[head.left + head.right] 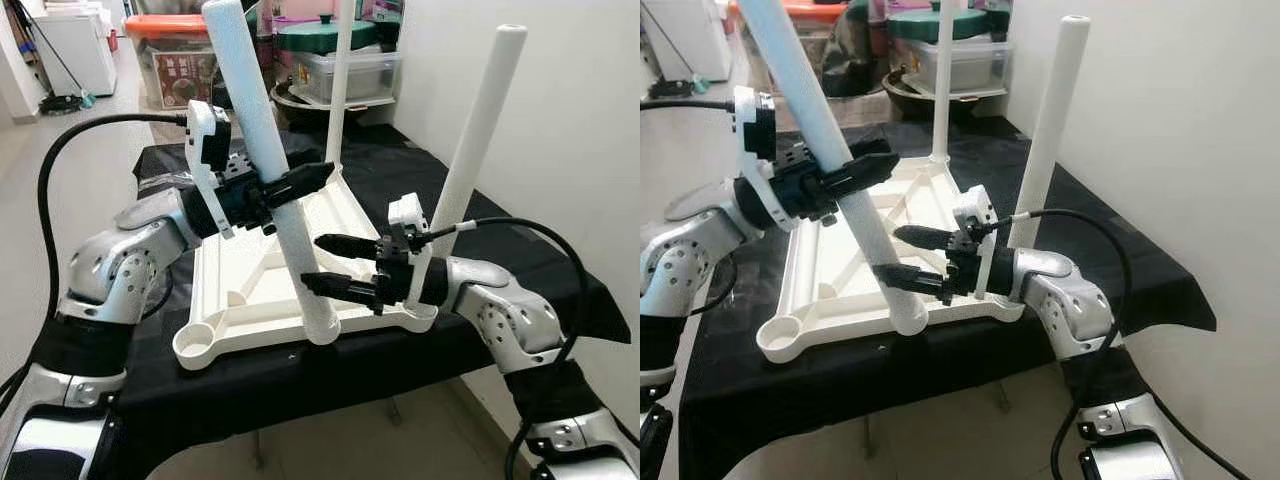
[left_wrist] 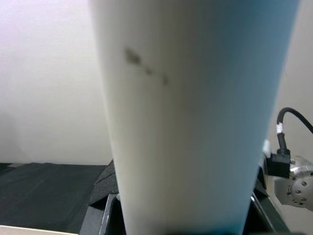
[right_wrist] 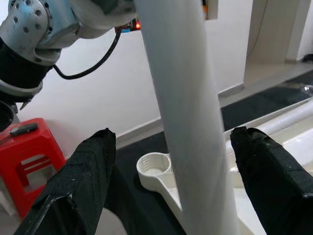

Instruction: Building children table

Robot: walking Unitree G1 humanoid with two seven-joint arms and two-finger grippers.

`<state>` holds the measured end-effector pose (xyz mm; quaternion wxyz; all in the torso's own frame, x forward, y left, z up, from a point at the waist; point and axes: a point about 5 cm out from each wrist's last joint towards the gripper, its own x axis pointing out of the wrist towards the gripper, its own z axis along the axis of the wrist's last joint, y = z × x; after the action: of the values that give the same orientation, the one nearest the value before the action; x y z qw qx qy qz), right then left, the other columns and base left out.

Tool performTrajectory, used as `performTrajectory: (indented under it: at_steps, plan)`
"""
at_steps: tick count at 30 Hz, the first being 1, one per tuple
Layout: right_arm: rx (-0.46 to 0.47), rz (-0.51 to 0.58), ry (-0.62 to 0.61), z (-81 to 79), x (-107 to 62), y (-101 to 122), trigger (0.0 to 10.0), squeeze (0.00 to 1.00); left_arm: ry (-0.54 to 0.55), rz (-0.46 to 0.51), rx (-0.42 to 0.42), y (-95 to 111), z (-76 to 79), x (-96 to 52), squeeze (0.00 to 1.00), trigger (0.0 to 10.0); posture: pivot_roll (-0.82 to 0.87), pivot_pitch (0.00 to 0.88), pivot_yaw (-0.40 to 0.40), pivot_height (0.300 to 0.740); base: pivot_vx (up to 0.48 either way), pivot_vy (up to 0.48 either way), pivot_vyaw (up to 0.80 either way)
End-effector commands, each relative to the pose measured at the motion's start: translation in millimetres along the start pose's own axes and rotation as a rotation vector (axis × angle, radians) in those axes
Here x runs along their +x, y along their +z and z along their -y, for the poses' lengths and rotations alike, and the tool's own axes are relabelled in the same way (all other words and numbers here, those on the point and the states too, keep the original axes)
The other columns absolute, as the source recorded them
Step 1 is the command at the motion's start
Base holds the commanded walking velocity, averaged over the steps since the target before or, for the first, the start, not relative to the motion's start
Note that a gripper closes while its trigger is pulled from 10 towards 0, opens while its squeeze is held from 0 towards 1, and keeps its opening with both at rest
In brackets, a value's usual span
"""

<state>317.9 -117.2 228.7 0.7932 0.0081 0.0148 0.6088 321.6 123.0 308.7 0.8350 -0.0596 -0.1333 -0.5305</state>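
Nearest, a white tube leg (image 1: pixel 290 215), leaning, foot down at the near edge of the upturned white tabletop (image 1: pixel 250 300) on the black-draped bench (image 1: pixel 520 250). Clamped mid-length by the left gripper (image 1: pixel 300 183), fingers closed round it. Bracketed lower down by the right gripper (image 1: pixel 335 265), jaws spread wide, pads (image 3: pixel 88 171) apart from the tube on both sides. Probably hollow plastic: light, stiff, smooth enough to slip when twisted. Best taken low near the foot for seating, mid-length for steadying. Two more legs (image 1: pixel 480 130) already upright at right-hand corners; near-left socket (image 1: pixel 195 345) empty. Seating depth hard to judge from here.
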Motion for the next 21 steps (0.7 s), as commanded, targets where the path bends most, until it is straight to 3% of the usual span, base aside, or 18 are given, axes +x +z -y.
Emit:
performTrajectory:
  at_steps: [1, 14, 21]
  plan:
    - [0.012, -0.053, -0.001, -1.3, 8.7, -4, 10.0, 0.00, -0.005, 0.011, 0.005, 0, -1.4, 4.6, 0.00, 10.0, 0.11, 0.040, -0.026, 0.740, 0.000, 0.000, 0.00]
    - [0.040, -0.080, -0.087, 6.1, 33.0, -13, 10.0, 0.00, -0.066, 0.036, -0.041, -12, 9.0, 28.3, 0.00, 10.0, 0.11, 0.051, -0.024, 0.740, 0.000, 0.000, 0.00]
    - [0.034, -0.105, -0.091, 6.6, 36.5, -16, 10.0, 0.00, -0.065, 0.041, -0.038, -11, 6.1, 29.9, 0.00, 10.0, 0.11, 0.052, -0.026, 0.740, 0.000, 0.000, 0.00]
